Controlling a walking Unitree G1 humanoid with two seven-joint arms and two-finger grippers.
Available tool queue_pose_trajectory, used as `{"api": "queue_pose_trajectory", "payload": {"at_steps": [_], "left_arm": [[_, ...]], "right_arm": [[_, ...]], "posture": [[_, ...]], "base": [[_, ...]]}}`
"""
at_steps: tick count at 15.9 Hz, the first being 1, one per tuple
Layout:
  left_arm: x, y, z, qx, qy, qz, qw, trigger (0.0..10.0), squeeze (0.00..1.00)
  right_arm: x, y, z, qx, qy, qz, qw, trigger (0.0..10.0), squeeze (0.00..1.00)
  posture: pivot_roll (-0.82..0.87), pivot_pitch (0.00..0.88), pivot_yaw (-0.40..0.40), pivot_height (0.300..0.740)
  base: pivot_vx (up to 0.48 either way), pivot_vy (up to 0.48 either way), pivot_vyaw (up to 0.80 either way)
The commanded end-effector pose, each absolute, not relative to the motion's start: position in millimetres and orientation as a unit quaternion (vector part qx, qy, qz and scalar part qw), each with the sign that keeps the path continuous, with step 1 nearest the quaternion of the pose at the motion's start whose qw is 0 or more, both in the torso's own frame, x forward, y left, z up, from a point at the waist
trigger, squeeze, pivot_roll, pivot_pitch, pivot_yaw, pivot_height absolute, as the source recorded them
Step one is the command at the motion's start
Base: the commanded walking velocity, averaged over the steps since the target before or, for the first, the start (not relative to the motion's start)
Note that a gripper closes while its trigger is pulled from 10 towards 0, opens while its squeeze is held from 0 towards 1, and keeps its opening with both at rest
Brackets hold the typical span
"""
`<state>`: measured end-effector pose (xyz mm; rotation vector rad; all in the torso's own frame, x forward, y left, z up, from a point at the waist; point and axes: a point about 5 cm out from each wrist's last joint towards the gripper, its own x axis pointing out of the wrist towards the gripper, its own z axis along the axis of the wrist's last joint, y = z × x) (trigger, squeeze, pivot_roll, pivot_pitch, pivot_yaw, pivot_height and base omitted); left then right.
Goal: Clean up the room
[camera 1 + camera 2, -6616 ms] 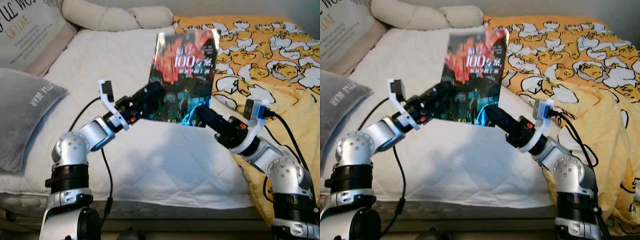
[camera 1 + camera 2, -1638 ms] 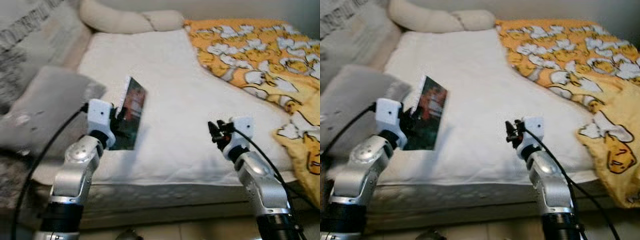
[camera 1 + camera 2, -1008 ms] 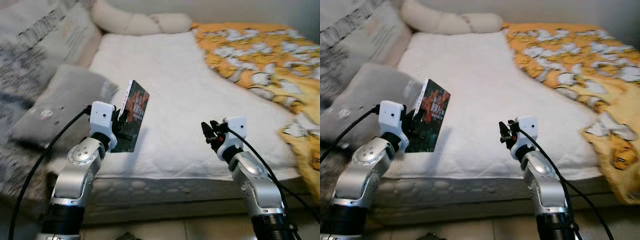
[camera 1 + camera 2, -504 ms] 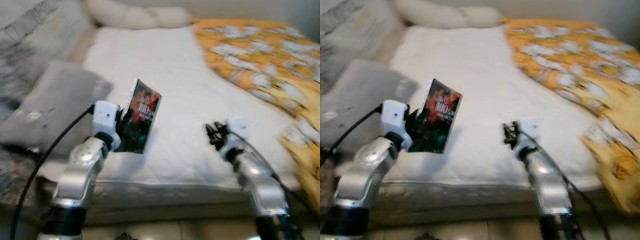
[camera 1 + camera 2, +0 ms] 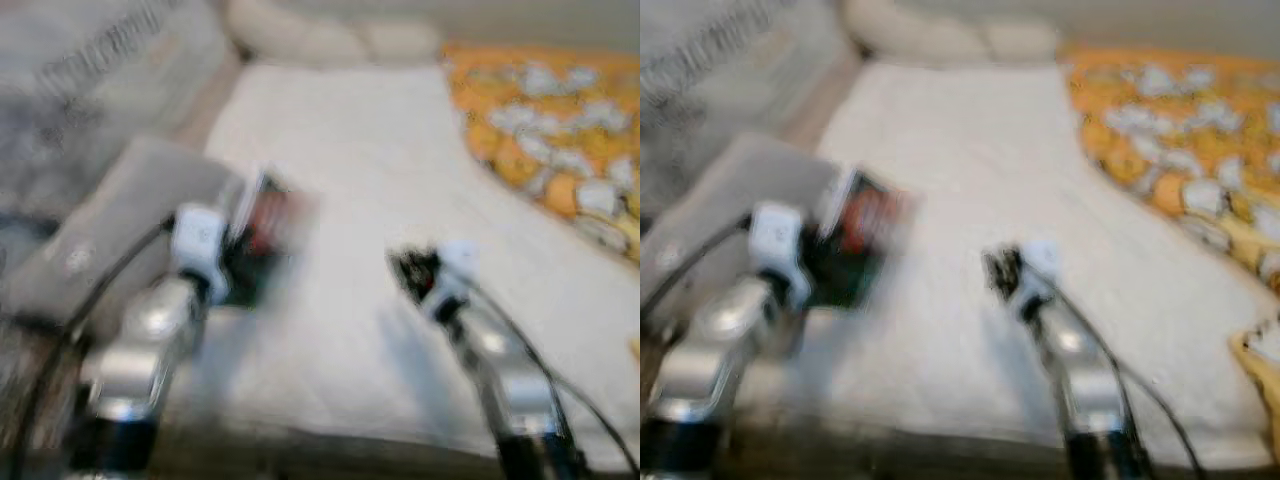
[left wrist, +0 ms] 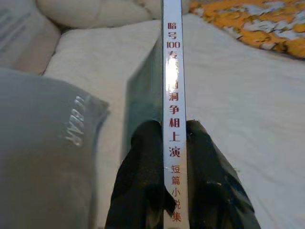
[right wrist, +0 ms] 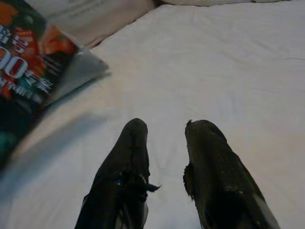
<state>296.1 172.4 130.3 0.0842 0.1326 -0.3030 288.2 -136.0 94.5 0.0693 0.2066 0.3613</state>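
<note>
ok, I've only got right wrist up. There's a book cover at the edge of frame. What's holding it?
Observer: The left jaws are shut on that dark glossy paperback book. They pinch it across the spine, one finger on each cover, and the book stands up out of them.
Operator: And what's further over on the right? My frame is just white sheet.
Observer: An orange blanket with a white and yellow cartoon print covers the robot's right side of the white quilted mattress. The head views are blurred, so I can't make out more detail.
</note>
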Motion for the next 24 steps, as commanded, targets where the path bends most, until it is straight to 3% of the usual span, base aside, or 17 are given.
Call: {"api": "queue_pose_trajectory", "payload": {"at_steps": [1, 9, 14, 24], "left_arm": [[298.7, 160.5, 143.4, 0.038, 0.039, -0.177, 0.983, 10.0, 0.0], [303.8, 166.9, 134.2, 0.002, 0.102, -0.223, 0.97, 10.0, 0.0], [328.4, 155.5, 129.6, -0.073, 0.143, -0.263, 0.951, 10.0, 0.0], [328.4, 155.5, 129.6, -0.073, 0.143, -0.263, 0.951, 10.0, 0.0]], "right_arm": [[286.5, -149.4, 95.0, 0.028, 0.106, 0.16, 0.981, 10.0, 0.0], [283.2, -164.2, 105.7, 0.039, 0.114, 0.2, 0.972, 10.0, 0.0], [278.4, -172.3, 117.7, 0.047, 0.128, 0.258, 0.957, 10.0, 0.0], [278.4, -172.3, 117.7, 0.047, 0.128, 0.258, 0.957, 10.0, 0.0]], "posture": [[0.05, 0.0, 0.027, 0.74], [0.03, 0.0, 0.037, 0.74], [0.01, 0.0, 0.036, 0.74], [0.01, 0.0, 0.036, 0.74]], "base": [[0.0, 0.0, 0.0], [0.0, 0.0, 0.0], [0.0, 0.0, 0.0], [0.0, 0.0, 0.0]]}}
